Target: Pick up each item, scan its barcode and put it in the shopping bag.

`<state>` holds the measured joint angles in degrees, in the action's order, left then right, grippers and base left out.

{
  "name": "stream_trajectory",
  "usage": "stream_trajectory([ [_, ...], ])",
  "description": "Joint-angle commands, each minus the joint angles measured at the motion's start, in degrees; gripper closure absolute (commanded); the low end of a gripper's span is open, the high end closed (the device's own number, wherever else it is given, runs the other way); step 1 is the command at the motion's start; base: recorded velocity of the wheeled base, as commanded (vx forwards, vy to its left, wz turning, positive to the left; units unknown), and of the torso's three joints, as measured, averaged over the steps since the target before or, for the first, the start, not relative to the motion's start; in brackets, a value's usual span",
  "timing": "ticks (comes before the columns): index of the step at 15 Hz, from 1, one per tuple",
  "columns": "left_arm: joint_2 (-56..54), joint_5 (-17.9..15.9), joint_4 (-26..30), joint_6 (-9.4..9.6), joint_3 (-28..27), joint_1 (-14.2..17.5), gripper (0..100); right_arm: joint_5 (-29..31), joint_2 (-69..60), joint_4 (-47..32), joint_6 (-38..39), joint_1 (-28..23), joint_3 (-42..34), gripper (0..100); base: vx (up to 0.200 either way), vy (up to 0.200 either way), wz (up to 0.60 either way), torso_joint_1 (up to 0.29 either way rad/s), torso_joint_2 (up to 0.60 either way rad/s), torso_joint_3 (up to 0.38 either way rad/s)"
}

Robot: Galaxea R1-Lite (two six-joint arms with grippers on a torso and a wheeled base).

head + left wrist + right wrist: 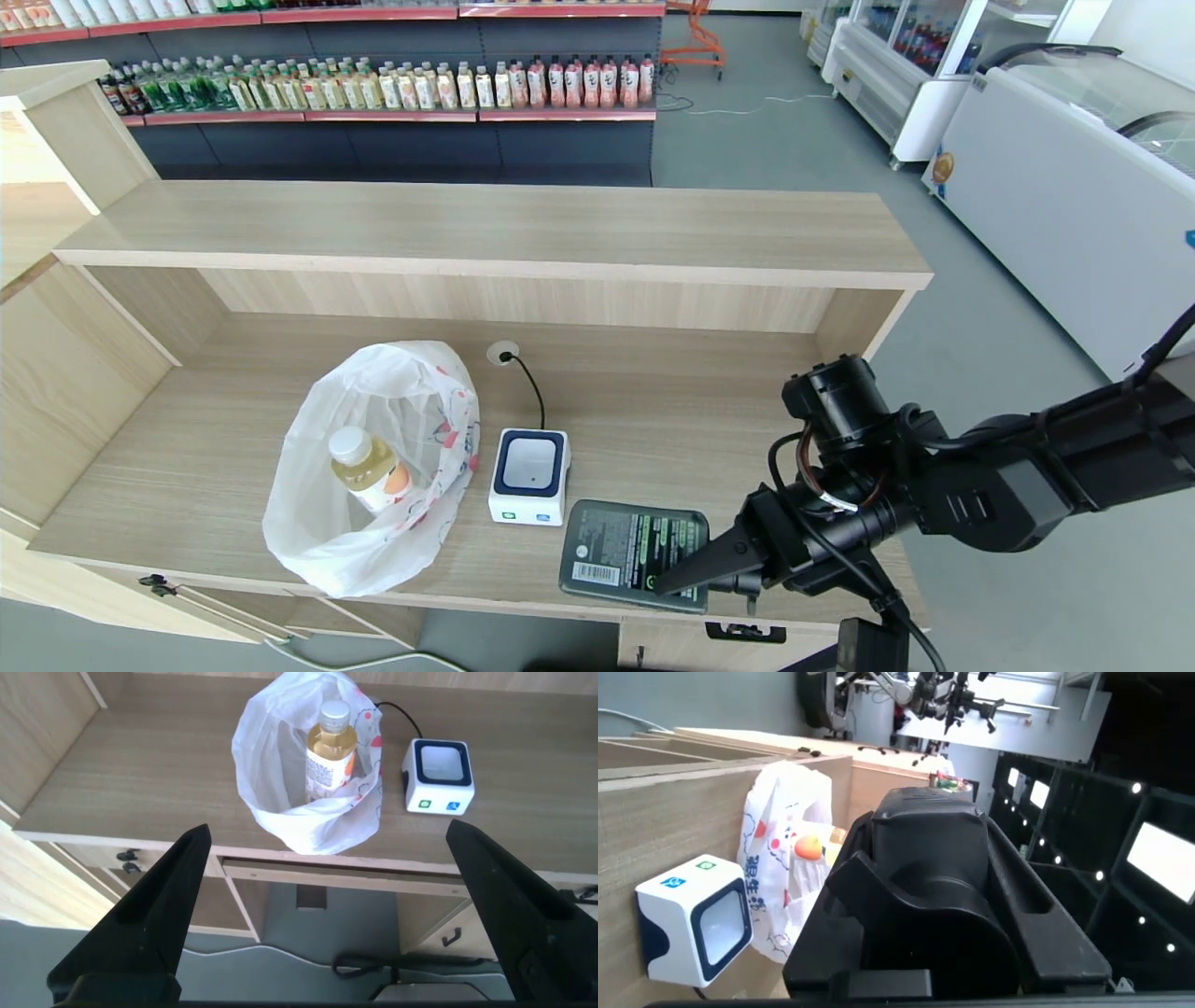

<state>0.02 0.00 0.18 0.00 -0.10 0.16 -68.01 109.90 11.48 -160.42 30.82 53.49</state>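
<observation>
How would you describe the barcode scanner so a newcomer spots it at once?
On the lower wooden counter, look between the white shopping bag and the dark flat packet near the front edge. The barcode scanner is the small white cube with a dark-framed window on top and a black cable trailing behind it; nothing beside it is boxy or wired.

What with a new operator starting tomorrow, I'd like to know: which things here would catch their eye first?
Probably the right gripper, holding a dark green pouch at the counter's front edge, barcode up. Next comes the white shopping bag, standing open on the counter's left part with a capped bottle of yellowish drink already inside. The small white scanner sits between bag and pouch.
</observation>
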Motion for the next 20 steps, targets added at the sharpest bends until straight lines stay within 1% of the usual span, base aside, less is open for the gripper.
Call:
stream_trajectory([
  [1, 0.0, 0.0, 0.0, 0.00, 0.0, 0.0, 0, -0.6, 1.8, 0.1, -1.7, 0.0, 3.1, 100, 0.000, 0.000, 0.00, 0.000, 0.00, 0.000],
  [9, 0.0, 0.0, 0.0, 0.00, 0.0, 0.0, 0, -0.8, 4.1, 0.1, -1.7, 0.6, 5.0, 100, 0.000, 0.000, 0.00, 0.000, 0.00, 0.000],
  [18, 0.0, 0.0, 0.0, 0.00, 0.0, 0.0, 0, -1.2, 3.9, 0.1, -1.7, 0.8, 4.7, 100, 0.000, 0.000, 0.00, 0.000, 0.00, 0.000],
  [19, 0.0, 0.0, 0.0, 0.00, 0.0, 0.0, 0, -1.2, 3.0, -0.1, -0.2, 0.8, 5.0, 100, 0.000, 0.000, 0.00, 0.000, 0.00, 0.000],
  [20, 0.0, 0.0, 0.0, 0.00, 0.0, 0.0, 0, -1.2, -2.0, 0.2, 6.2, 0.8, 4.1, 100, 0.000, 0.000, 0.00, 0.000, 0.00, 0.000],
])
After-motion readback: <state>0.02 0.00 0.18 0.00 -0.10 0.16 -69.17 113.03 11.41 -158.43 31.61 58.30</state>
